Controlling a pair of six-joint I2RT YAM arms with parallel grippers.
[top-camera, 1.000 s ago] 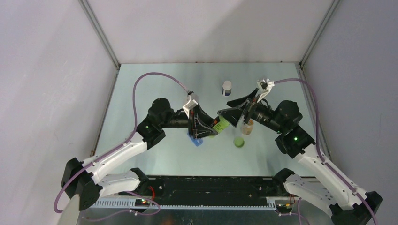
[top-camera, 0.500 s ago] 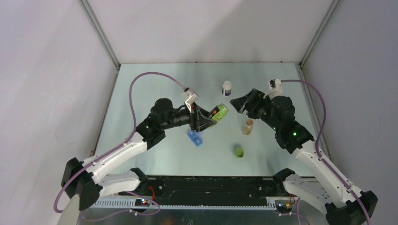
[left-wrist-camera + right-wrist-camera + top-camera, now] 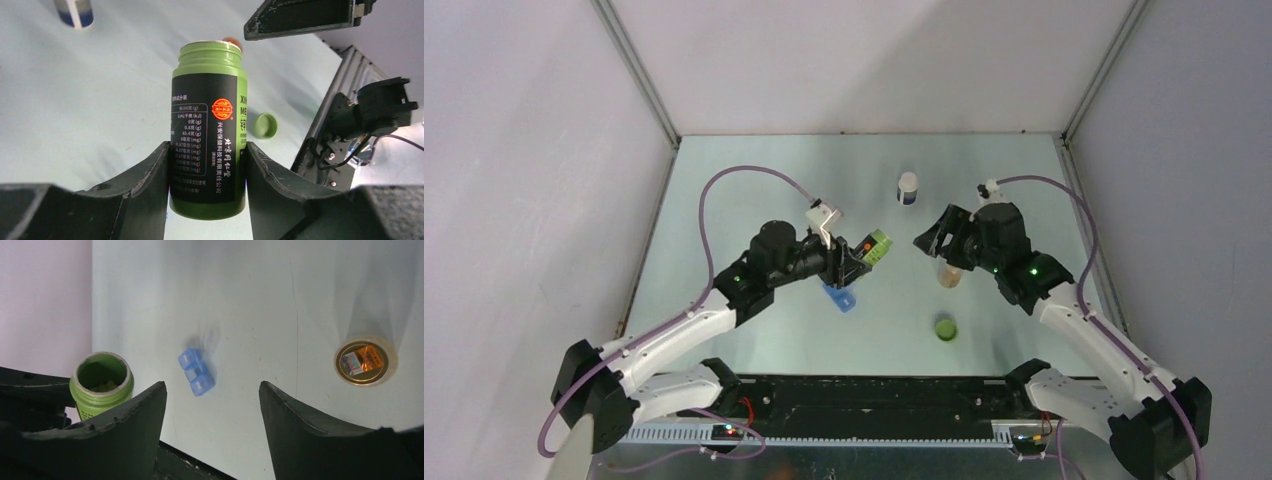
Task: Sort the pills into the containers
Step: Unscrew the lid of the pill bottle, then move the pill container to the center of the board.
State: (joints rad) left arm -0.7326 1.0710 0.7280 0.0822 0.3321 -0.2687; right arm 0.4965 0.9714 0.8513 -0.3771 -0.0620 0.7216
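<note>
My left gripper (image 3: 864,255) is shut on an uncapped green pill bottle (image 3: 873,246) with a black label and holds it above the table; the left wrist view shows the bottle (image 3: 210,125) clamped between both fingers. The right wrist view shows its open mouth (image 3: 101,376) with pale pills inside. A blue pill box (image 3: 841,297) lies just below it, also seen in the right wrist view (image 3: 196,372). My right gripper (image 3: 932,238) is open and empty, above an open amber bottle (image 3: 950,272). The green cap (image 3: 944,328) lies on the table.
A small white bottle with a blue base (image 3: 907,187) stands at the back centre. The amber bottle (image 3: 366,360) stands to the right of the pill box. The cap (image 3: 264,125) lies near the front rail. Walls enclose the table on three sides.
My right gripper has pulled back to the right, away from the green bottle's mouth. The left gripper drew the bottle back a little. The green cap moved toward the front edge.
</note>
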